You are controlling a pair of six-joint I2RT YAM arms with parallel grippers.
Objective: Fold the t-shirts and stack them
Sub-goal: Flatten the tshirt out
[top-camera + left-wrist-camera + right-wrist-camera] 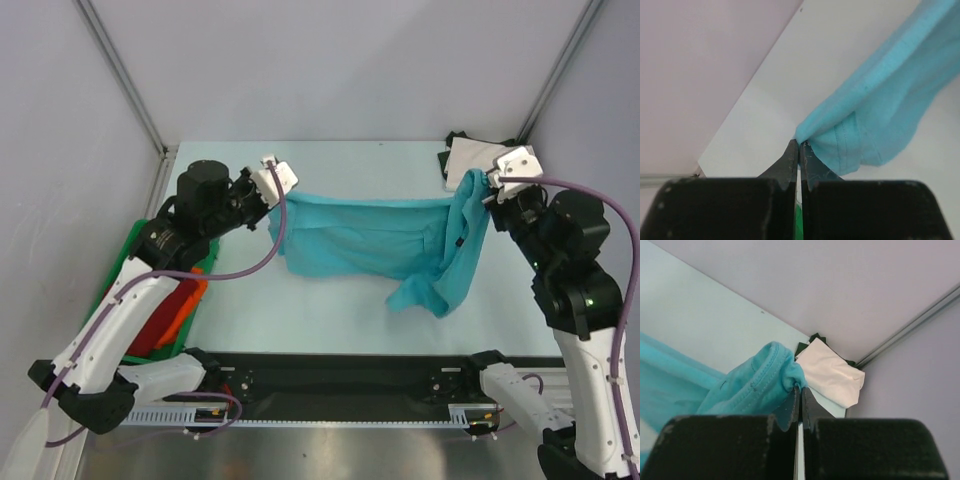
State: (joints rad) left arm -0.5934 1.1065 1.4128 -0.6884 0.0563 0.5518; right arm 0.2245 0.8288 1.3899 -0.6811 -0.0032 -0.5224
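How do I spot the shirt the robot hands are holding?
Look at the table between the two arms. Stretched across its middle is the turquoise t-shirt, one end pinched by the left gripper, the other by the right gripper. It alone is blue-green: the cream-white shirt sits in the far right corner, the red and orange ones in the green bin.

One overhead, two wrist cameras.
Top looks down from behind me; close views run along my left end effector (799, 145) and right end effector (800, 388); all share the turquoise t-shirt (365, 235).
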